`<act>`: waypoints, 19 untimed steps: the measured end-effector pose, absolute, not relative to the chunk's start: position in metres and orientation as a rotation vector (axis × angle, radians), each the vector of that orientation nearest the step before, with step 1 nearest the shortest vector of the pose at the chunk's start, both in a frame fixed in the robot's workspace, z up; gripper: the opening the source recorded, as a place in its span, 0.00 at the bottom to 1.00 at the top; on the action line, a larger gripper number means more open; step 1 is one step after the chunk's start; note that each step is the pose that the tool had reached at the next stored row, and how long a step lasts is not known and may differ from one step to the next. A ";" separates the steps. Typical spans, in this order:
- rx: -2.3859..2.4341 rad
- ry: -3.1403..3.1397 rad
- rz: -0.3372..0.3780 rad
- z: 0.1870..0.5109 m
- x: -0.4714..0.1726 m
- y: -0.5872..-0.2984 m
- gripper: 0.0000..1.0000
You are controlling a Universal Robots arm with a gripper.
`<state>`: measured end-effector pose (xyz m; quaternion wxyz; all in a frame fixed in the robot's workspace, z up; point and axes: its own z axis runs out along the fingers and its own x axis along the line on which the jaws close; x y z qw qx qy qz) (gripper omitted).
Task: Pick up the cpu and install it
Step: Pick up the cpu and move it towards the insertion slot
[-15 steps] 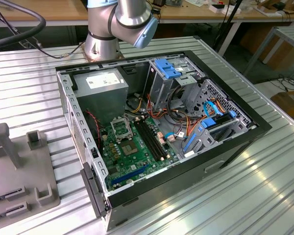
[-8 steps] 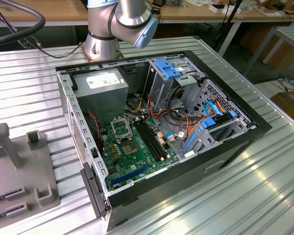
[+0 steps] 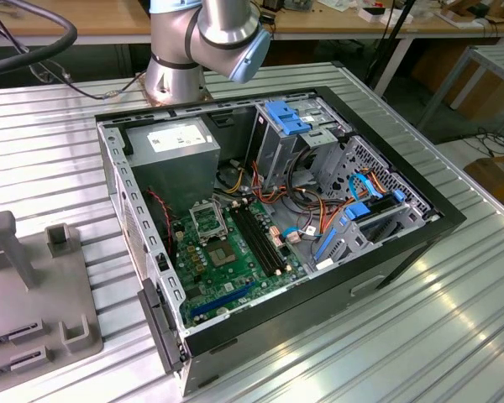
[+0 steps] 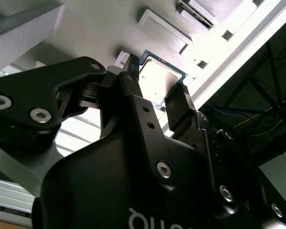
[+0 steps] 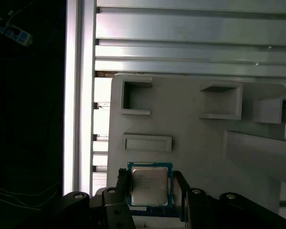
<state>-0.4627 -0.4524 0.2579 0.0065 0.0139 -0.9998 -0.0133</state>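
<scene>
The cpu (image 5: 149, 185) is a small square chip with a pale silver top and a green rim, held above the grey fixture plate (image 5: 190, 124). In both wrist views my gripper (image 5: 150, 175) straddles it, one black finger against each of two opposite edges, so it is shut on the cpu (image 4: 158, 75). The chip has left the plate. In the exterior view the open computer case (image 3: 403, 243) holds the green motherboard (image 3: 227, 264), with its square framed socket (image 3: 208, 220) standing bare. The arm's base (image 3: 176, 59) rises behind the case.
The grey fixture (image 3: 34, 285) with raised posts and pockets lies at the exterior view's left on the ribbed aluminium table (image 3: 420, 336). Black memory slots (image 3: 260, 239), cables and blue drive brackets (image 3: 290, 117) crowd the case beside the socket. Rectangular pockets (image 5: 136, 98) sit on the plate near the cpu.
</scene>
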 end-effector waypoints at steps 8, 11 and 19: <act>0.043 -3.128 -0.042 0.261 -0.463 -0.452 0.47; 0.043 -3.128 -0.042 0.262 -0.463 -0.452 0.47; 0.043 -3.128 -0.042 0.267 -0.463 -0.452 0.47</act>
